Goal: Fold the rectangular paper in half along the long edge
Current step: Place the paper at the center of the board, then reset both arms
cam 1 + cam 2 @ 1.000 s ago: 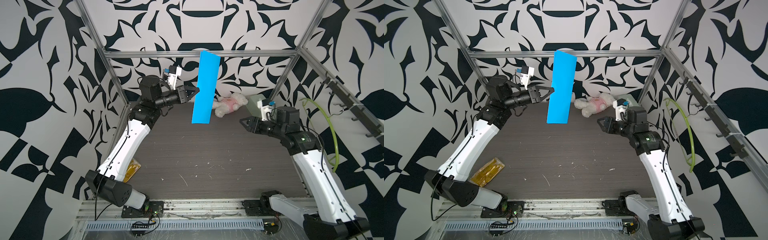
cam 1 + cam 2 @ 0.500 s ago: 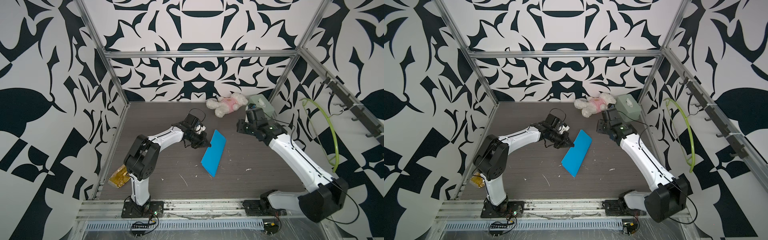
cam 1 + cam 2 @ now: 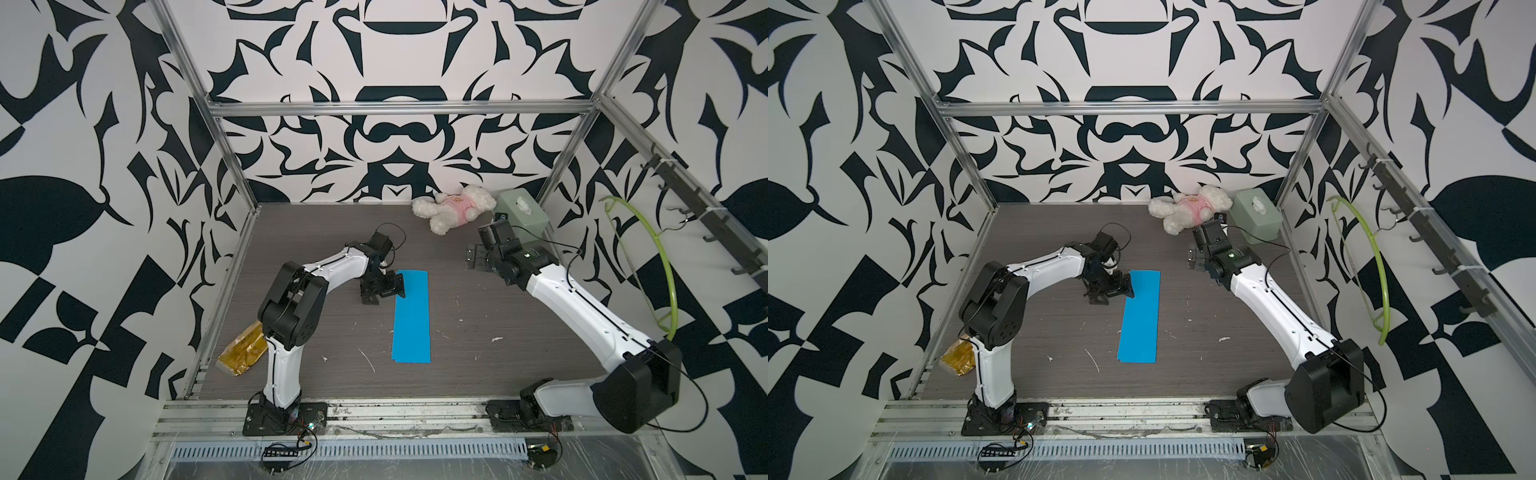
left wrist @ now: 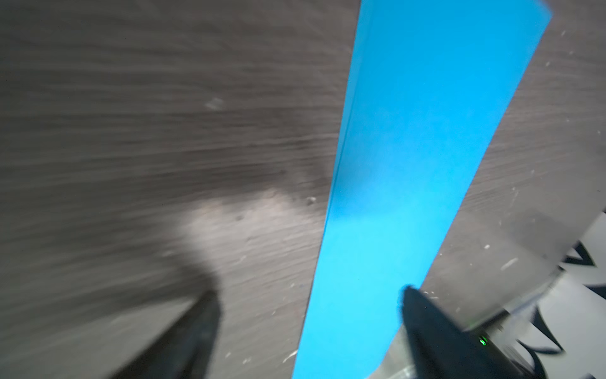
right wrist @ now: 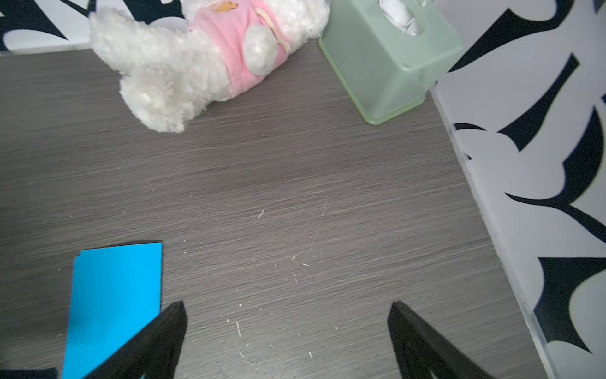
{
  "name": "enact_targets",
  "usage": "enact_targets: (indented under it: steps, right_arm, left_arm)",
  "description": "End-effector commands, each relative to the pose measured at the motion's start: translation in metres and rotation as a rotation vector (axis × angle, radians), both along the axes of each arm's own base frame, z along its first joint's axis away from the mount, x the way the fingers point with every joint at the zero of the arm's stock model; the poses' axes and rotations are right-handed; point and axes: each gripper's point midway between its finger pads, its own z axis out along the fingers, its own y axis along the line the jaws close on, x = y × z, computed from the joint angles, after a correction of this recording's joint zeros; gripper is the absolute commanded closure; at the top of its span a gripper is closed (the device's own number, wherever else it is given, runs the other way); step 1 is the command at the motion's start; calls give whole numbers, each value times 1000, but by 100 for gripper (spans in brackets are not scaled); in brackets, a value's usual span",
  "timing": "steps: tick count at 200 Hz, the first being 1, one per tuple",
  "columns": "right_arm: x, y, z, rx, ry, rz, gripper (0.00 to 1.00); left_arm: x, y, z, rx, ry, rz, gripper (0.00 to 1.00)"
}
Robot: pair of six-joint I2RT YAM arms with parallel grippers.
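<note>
The rectangular paper (image 3: 411, 316) (image 3: 1140, 316) lies flat on the dark wood-grain table as a long, narrow sky-blue strip, its long side running front to back. My left gripper (image 3: 385, 290) (image 3: 1112, 289) sits low at the strip's far left corner, open. In the left wrist view the paper (image 4: 410, 164) runs between the spread fingers of that gripper (image 4: 310, 293), close to one of them. My right gripper (image 3: 473, 259) (image 5: 287, 305) hovers open over bare table at the back right, apart from the paper (image 5: 114, 295), with nothing in it.
A white plush toy in pink (image 3: 453, 208) and a pale green tissue box (image 3: 525, 216) lie along the back wall near the right arm. A gold foil wrapper (image 3: 243, 349) rests at the front left edge. A green hoop (image 3: 660, 266) hangs outside the right frame.
The left gripper held the paper high in the air, then brought it down at a slant. Now it has let go, and the paper lies straight. The right gripper has opened wider.
</note>
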Motion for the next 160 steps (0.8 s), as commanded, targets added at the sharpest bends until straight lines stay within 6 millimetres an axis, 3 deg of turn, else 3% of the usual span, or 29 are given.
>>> enact_targets:
  steps: [1, 35, 52, 69, 81, 110, 136, 160]
  right_arm:
    - [-7, -24, 30, -61, -123, -87, 1]
    - [-21, -61, 41, -196, -181, -256, 1]
    - [-22, -66, 40, -266, -194, -230, 1]
    - [-12, -55, 37, -295, -200, -97, 1]
    - [-8, -48, 39, -315, -198, -31, 1]
    - [-13, -63, 50, -338, -250, -79, 1]
    - [-38, -87, 71, -340, -365, -205, 1]
    - [-48, -86, 78, -294, -500, -163, 1]
  left_arm:
    - [16, 32, 30, 116, -184, 35, 1]
    - [26, 61, 89, 125, -467, 106, 0]
    - [25, 101, 127, 192, -669, 229, 1]
    - [15, 158, 163, 296, -862, 428, 1]
    - [12, 172, 174, 285, -973, 434, 1]
    - [11, 169, 179, 343, -1278, 172, 1]
    - [7, 220, 154, 475, -1230, 282, 1]
    - [7, 264, 121, 527, -1123, 353, 1]
